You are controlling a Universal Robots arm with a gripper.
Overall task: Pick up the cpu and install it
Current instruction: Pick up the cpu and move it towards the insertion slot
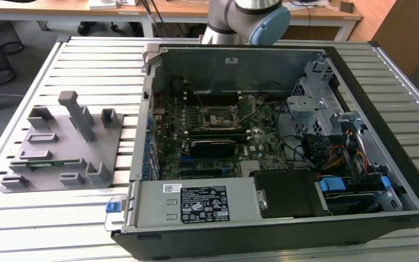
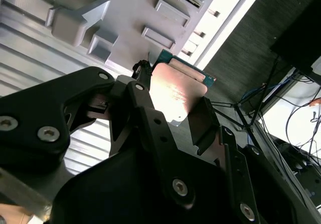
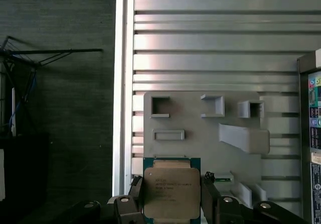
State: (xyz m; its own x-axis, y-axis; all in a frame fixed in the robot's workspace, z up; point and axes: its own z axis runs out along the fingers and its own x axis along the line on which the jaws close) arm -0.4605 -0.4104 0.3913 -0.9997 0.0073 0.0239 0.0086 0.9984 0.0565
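Note:
The cpu (image 3: 171, 191) is a flat square chip with a silver metal top and a green edge. It sits between the two black fingers of my gripper (image 3: 171, 200), which is shut on it. In the second wrist view the cpu (image 2: 178, 89) hangs in the gripper (image 2: 173, 108) above the edge of the grey fixture plate (image 2: 100, 13), clear of its surface. In the exterior view the motherboard socket (image 1: 217, 116) lies with its lever raised in the middle of the open computer case (image 1: 282, 136).
The grey fixture plate (image 1: 60, 144) with raised holders lies on the slatted metal table (image 1: 100, 60) at the exterior view's left, with a green memory stick (image 1: 46, 162) on it. The arm's base (image 1: 242, 22) stands behind the case. The case holds drive cages and cables.

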